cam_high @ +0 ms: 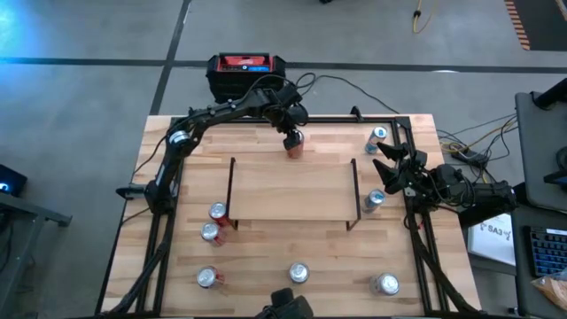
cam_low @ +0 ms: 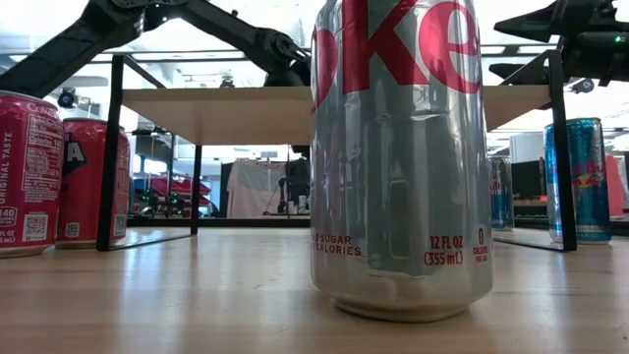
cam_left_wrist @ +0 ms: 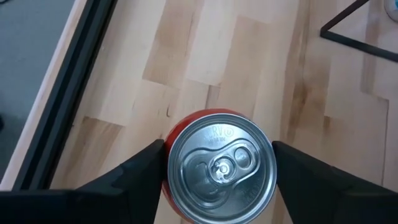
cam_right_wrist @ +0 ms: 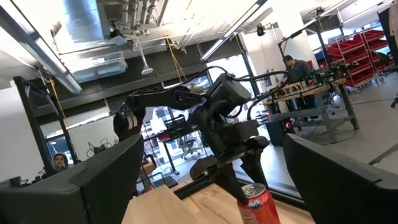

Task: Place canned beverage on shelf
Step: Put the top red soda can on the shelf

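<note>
Black-and-red box (cam_high: 246, 73) on grey floor, just beyond far edge of wooden tabletop (cam_high: 292, 244). Tangle of cables (cam_high: 461, 146) off the table's right side, keyboard (cam_high: 542, 252) nearby. Past the table: red storage racks (cam_right_wrist: 367, 56), person (cam_right_wrist: 298, 68) standing at a workbench (cam_right_wrist: 305, 92).

Wooden table (cam_high: 266, 257) carries the shelf (cam_high: 292, 190) and scattered cans (cam_high: 299, 273)

**Left gripper straddles a red can**

We see the left gripper (cam_right_wrist: 239, 167) reaching down, one finger on each side of a red can (cam_right_wrist: 260, 203) standing on the desk (cam_right_wrist: 174, 208). Our own dark fingers (cam_right_wrist: 93, 180) frame it.
</note>
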`<move>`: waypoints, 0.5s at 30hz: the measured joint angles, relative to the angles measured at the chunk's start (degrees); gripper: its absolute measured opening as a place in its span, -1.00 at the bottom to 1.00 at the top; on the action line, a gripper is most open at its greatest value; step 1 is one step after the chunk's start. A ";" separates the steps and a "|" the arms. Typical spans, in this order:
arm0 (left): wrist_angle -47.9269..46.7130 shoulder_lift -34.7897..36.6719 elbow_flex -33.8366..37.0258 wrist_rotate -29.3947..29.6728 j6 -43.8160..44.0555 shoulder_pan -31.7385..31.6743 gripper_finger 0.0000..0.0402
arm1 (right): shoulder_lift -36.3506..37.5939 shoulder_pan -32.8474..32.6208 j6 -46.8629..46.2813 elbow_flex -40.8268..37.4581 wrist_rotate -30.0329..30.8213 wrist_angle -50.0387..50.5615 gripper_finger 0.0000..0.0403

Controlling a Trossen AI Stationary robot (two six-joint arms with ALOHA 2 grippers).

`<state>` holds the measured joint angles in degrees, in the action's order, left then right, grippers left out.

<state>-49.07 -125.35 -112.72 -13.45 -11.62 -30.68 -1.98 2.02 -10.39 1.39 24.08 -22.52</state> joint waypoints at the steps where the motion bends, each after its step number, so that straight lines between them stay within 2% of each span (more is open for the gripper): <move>1: -0.35 0.01 -0.24 0.00 0.01 -0.02 0.23 | 0.02 -0.02 -0.02 0.00 0.00 -0.02 0.84; 15: -12.02 -0.01 -9.67 0.52 0.13 1.49 0.21 | 0.01 -0.01 0.02 -0.01 0.00 -0.02 0.84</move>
<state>-61.09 -125.36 -122.39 -12.93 -11.49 -29.19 -1.96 2.01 -10.37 1.38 24.08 -22.55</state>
